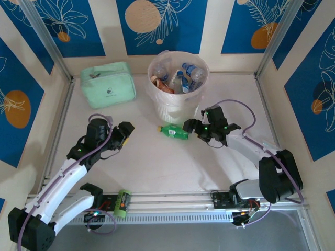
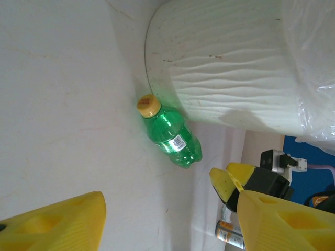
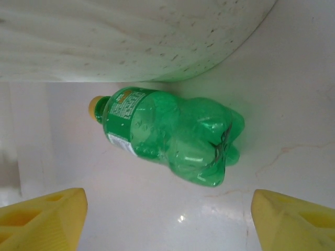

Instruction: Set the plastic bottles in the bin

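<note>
Lies on its side on the table [image 1: 146, 167], one green bottle [image 1: 174, 132] with a yellow cap, at the near foot of the bin [image 1: 170, 112]. Touching the ribbed wall or just beside it; cannot tell which. Cap end toward the bin's left, lobed base toward its right.

Looks like thin clear-green plastic with no liquid visible inside and a label round the shoulder. Judged light, springy under a squeeze, smooth, and likely to roll or skid along the bin's wall if nudged at one end. Best taken across the middle of the body, just below the label, at the widest and straightest stretch, not by the tapering neck or the rounded base. Gentle closing only: risk of denting under a hard squeeze, of slipping under a slack one.

As for the right gripper [image 1: 189, 125]: hovers at the bin's near right, close to the bottle's base end, jaws spread wider than the bottle, empty and touching nothing. As for the left gripper [image 1: 127, 130]: sits to the bin's near left, well apart from the bottle, jaws likewise apart, holding nothing.

Inside the bin, several bottles [image 1: 180, 78] already in the liner.
</note>
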You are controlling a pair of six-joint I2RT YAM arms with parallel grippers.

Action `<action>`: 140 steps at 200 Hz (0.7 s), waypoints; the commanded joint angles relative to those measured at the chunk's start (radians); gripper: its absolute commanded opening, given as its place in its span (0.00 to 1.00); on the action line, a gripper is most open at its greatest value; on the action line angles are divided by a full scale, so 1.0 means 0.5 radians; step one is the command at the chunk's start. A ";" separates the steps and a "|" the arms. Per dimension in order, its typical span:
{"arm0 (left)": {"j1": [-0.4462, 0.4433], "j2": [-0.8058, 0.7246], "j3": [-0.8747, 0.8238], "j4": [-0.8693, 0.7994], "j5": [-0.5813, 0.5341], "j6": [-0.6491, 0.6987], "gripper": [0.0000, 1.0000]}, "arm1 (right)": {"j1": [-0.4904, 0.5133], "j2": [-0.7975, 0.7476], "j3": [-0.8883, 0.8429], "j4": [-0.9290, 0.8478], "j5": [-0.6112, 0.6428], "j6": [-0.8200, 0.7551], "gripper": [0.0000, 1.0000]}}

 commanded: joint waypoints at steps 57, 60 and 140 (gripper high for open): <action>0.019 -0.012 -0.044 0.035 0.018 0.004 0.66 | 0.089 0.252 -0.009 0.415 0.047 0.160 0.84; 0.020 -0.010 -0.042 0.036 0.017 0.004 0.66 | 0.090 0.263 -0.003 0.408 0.042 0.164 0.84; 0.034 0.009 -0.054 0.073 0.019 0.003 0.66 | 0.411 0.262 0.096 0.211 -0.021 0.244 0.82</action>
